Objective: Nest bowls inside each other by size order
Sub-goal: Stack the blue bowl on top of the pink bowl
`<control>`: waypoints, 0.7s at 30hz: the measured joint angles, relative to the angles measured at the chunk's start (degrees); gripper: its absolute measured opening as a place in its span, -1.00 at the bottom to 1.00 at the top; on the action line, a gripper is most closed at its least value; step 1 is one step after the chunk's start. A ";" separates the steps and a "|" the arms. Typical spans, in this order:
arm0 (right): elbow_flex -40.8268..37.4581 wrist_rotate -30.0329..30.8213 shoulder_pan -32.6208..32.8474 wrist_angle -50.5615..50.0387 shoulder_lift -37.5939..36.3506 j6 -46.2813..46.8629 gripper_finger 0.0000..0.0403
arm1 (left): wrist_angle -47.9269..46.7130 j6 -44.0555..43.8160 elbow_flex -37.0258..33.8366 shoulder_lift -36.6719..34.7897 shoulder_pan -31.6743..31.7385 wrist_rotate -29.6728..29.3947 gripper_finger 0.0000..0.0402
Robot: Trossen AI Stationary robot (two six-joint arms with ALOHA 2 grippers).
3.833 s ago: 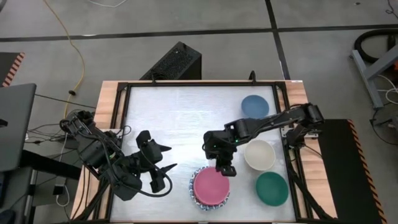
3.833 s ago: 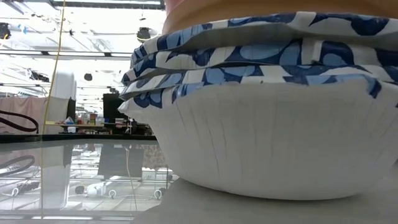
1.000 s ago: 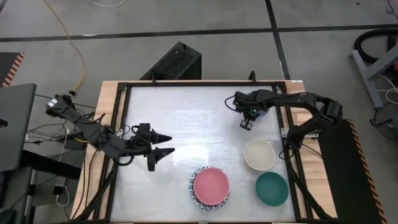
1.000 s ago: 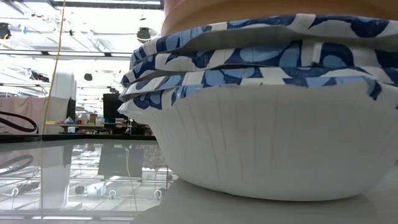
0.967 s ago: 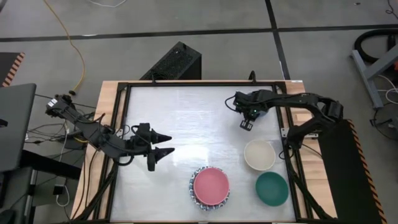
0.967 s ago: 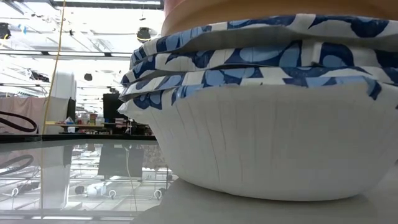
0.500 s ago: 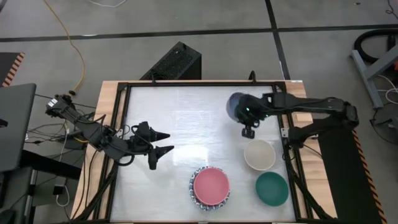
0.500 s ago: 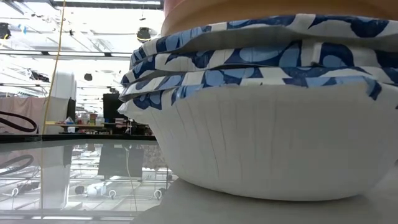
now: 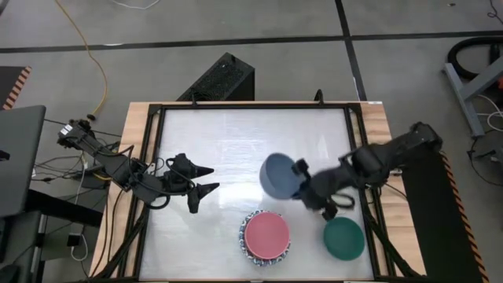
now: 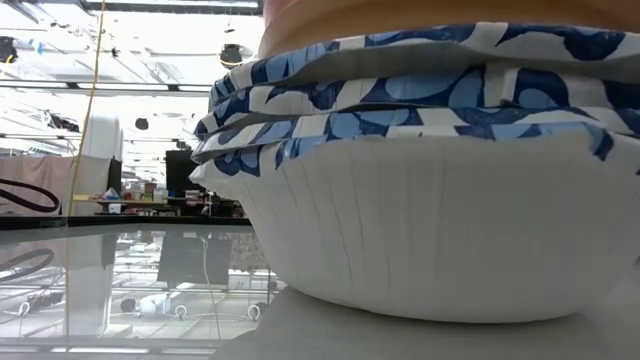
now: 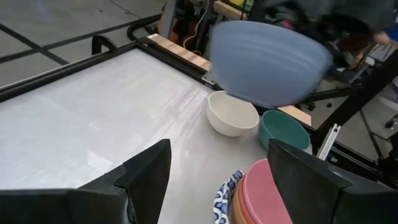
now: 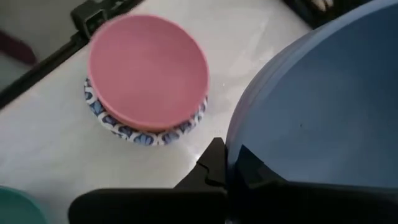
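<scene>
My right gripper [image 9: 305, 185] is shut on a blue bowl [image 9: 280, 174], held in the air just beyond the stack toward the far edge. The stack is white bowls with blue patterned rims [image 10: 430, 220] and has a pink bowl [image 9: 266, 234] on top, near the front edge. The blue bowl also shows in the left wrist view [image 11: 267, 59]. A cream bowl [image 11: 232, 113] and a teal bowl [image 9: 343, 238] rest on the table at the right. My arm hides the cream one from above. My left gripper [image 9: 211, 179] is open and empty at the table's left. My right gripper pinches the blue bowl's rim [image 12: 231, 163], one finger [image 12: 214, 163] outside the wall and the other inside. The fingers come from the table's right side. The bowl is lifted clear of the table and tilted.
A black frame [image 9: 154, 141] runs round the white tabletop. The far half and the left middle of the table are bare. A black box [image 9: 220, 79] and cables lie beyond the far edge.
My right gripper has carried the blue bowl from the table's far right toward the near edge and leftward, up off the table, to a spot beside the pink-topped stack. The bowl is lifted clear and tilted.
</scene>
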 joint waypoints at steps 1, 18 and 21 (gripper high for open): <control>1.36 1.02 1.57 -0.17 1.40 -1.44 -0.96 | 0.00 0.00 0.00 0.00 0.00 -0.07 0.27; 12.81 -3.29 10.42 -10.53 23.12 -18.14 -0.96 | -4.08 -1.59 0.00 0.04 0.00 -2.36 0.27; 12.81 -5.82 10.42 -10.60 24.66 -18.13 -0.96 | -4.77 -1.88 0.00 0.04 0.00 -2.36 0.27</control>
